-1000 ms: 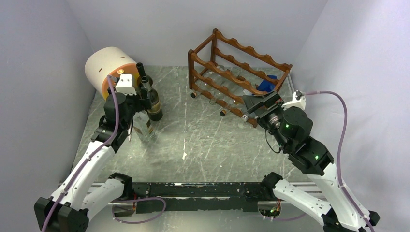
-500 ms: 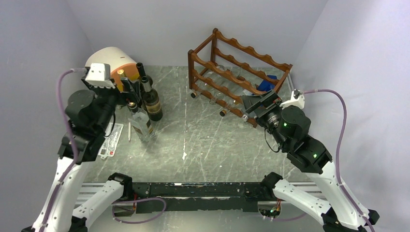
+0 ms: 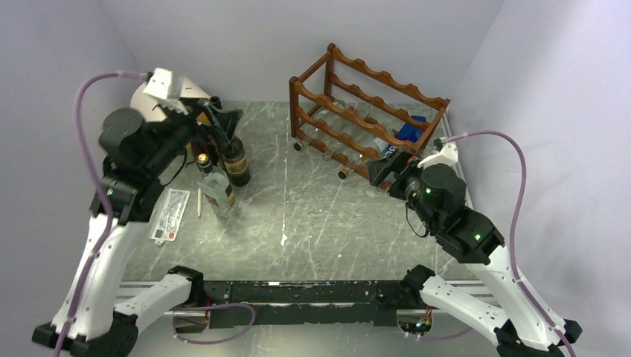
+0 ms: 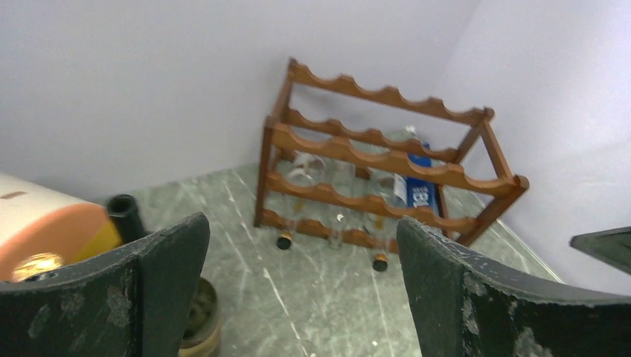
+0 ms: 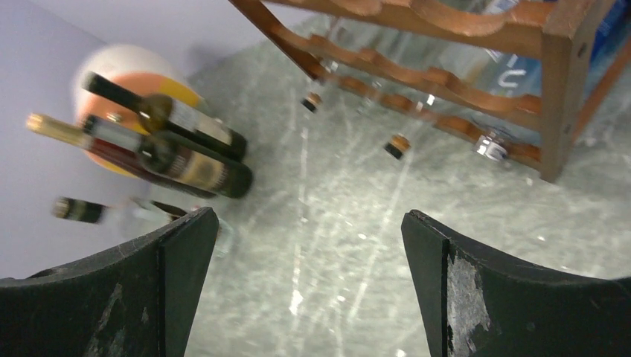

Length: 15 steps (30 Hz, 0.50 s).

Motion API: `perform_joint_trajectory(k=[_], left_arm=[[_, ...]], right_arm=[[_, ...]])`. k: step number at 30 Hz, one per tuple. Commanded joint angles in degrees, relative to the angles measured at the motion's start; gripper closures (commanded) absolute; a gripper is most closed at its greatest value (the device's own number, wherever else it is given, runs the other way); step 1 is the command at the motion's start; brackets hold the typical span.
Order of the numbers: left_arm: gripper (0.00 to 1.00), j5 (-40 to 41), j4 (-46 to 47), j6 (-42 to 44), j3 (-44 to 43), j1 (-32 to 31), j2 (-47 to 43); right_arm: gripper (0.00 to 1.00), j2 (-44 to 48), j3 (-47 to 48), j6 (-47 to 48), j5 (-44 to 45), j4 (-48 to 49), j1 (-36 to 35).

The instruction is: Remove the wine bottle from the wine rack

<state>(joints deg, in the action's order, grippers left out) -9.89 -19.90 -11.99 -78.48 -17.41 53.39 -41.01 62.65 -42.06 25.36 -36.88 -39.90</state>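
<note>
Bottles (image 4: 417,190) lie in the wine rack (image 3: 368,111), far right. Left tool (image 4: 298,223) and right tool (image 5: 309,216) gape open, empty.

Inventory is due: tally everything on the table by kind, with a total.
wine rack: 1
bottles in the rack: 3 caps visible, possibly more
standing bottles: 4
white-and-orange cylinder: 1
white card: 1
thin white stick: 1
Total: at least 11

L arm (image 3: 111,223): raised high, elbow bent, wrist level, aimed fwd-right | L gripper (image 4: 301,222): jaws wide apart, empty | R arm (image 3: 476,238): lower, folded, wrist aimed fwd-left | R gripper (image 5: 309,216): jaws wide apart, empty
</note>
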Motion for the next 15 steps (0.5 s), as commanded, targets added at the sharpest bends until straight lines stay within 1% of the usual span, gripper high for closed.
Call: perform_joint_trajectory(k=[1,3,4,7,9,12,14,15], left_arm=[[0.01,-10.08,3.63,-5.77,0.66,-0.54,4.71],[0.01,-9.40,5.59,-6.02,1.85,-3.03,6.08],[0.01,-7.52,6.01,-5.27,2.07,-5.16,6.72],[0.01,1.95,5.97,-0.51,1.28,-13.39,9.39],[0.01,5.33,5.53,2.09,-0.11,-17.07,11.84],[0.01,4.53,3.89,4.67,-2.55,-18.19,15.60],[0.01,2.52,3.50,7.37,-3.31,-18.27,17.26],[0.01,2.84,3.92,8.51,-2.65,-18.25,17.57]], right_arm=[[0.00,-1.29,-3.69,6.31,-0.36,-5.45,0.13],[0.00,-1.83,-4.80,6.91,-0.49,-6.49,0.17],[0.00,-2.13,-5.85,7.15,-0.43,-6.87,0.12],[0.00,-3.10,-8.99,7.26,-0.38,-6.97,0.13],[0.00,-4.00,-10.54,7.30,-1.80,-5.88,0.10],[0.00,-5.53,-11.98,9.80,-6.91,-2.39,0.13],[0.00,-6.04,-12.80,14.78,-11.54,1.58,0.10],[0.00,-6.36,-13.05,16.89,-12.90,2.95,0.16]])
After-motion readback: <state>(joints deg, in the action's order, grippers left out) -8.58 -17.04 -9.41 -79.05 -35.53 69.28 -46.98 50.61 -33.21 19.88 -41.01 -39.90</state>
